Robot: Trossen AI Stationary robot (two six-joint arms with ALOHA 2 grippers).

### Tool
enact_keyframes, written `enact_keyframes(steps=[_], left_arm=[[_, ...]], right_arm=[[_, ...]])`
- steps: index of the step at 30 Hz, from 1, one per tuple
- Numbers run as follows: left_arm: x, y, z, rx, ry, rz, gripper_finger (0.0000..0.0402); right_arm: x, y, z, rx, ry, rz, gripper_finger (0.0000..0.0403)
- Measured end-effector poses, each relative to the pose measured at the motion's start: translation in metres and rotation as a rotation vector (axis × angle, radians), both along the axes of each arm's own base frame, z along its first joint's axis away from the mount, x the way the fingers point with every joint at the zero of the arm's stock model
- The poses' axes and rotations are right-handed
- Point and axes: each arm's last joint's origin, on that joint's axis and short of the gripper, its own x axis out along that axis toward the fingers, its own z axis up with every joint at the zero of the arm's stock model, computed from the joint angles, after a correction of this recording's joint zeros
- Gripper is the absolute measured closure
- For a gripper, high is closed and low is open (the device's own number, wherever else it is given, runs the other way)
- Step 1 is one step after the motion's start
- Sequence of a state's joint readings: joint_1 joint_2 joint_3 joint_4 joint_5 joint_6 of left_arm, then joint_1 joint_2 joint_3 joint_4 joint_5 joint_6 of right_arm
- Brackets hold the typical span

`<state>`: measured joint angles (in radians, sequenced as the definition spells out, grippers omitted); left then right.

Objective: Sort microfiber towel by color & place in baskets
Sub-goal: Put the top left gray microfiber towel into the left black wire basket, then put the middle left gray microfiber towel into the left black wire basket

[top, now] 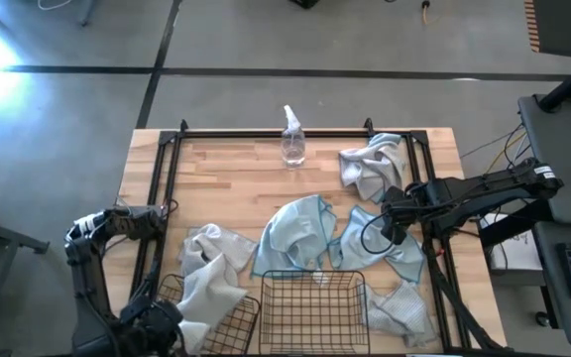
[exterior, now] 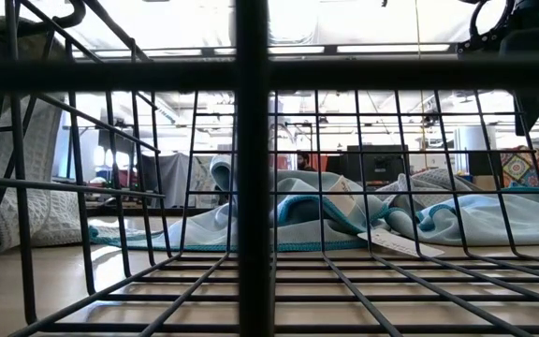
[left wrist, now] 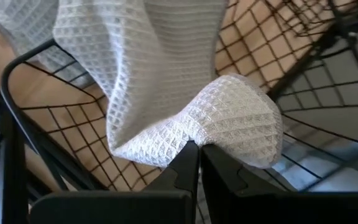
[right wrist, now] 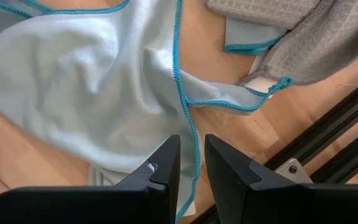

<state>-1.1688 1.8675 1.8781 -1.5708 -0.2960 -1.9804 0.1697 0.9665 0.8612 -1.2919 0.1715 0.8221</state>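
The left hand point(left wrist: 199, 163), pinched shut on a pale waffle-weave towel point(left wrist: 166, 81), holds it over the near-left basket point(top: 228, 327) and should release, while the right hand point(right wrist: 191, 163), slightly parted and empty, hovers above a light blue towel point(right wrist: 92, 81) on the tabletop point(top: 236, 178), ready to descend.

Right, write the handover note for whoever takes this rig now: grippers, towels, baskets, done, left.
Left gripper: shut on a white towel, at the left basket.
Right gripper: fingers nearly closed, just above a blue towel on the table's right side; no grip seen.
Centre basket: appears empty.
On the table: another blue towel mid-table, a grey-and-blue heap at the back right, a grey towel at the front right. A spray bottle stands at the back.
Done: one white towel going in. Left: everything else.
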Motion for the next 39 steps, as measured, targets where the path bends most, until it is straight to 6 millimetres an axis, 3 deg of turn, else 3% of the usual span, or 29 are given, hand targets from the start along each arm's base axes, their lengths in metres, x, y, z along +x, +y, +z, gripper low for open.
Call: enact_keyframes(steps=[8, 15, 23, 29, 33, 39], left_arm=[[0.006, 0.005, -0.012, 0.044, 0.019, 0.029, 0.0402], [0.010, 0.007, -0.009, 0.033, 0.015, 0.046, 0.0392], [0.013, 0.007, 0.007, -0.030, -0.013, 0.062, 0.0327], [0.020, 0.011, 0.007, -0.004, -0.004, -0.004, 0.0275], [0.034, 0.021, -0.002, 0.067, 0.032, -0.096, 0.0260], [0.055, 0.060, 0.002, 0.128, 0.045, -0.147, 0.0258]], right_arm=[[0.000, 0.000, 0.000, 0.000, -0.001, -0.006, 0.0335], [0.000, 0.000, 0.000, 0.001, -0.002, -0.008, 0.0335], [0.002, 0.000, 0.000, 0.003, -0.020, -0.008, 0.0335], [0.002, 0.000, 0.000, 0.002, -0.028, -0.009, 0.0335], [0.003, 0.000, 0.000, 0.002, -0.031, -0.007, 0.0335], [0.004, 0.001, 0.001, 0.005, -0.044, -0.006, 0.0335]])
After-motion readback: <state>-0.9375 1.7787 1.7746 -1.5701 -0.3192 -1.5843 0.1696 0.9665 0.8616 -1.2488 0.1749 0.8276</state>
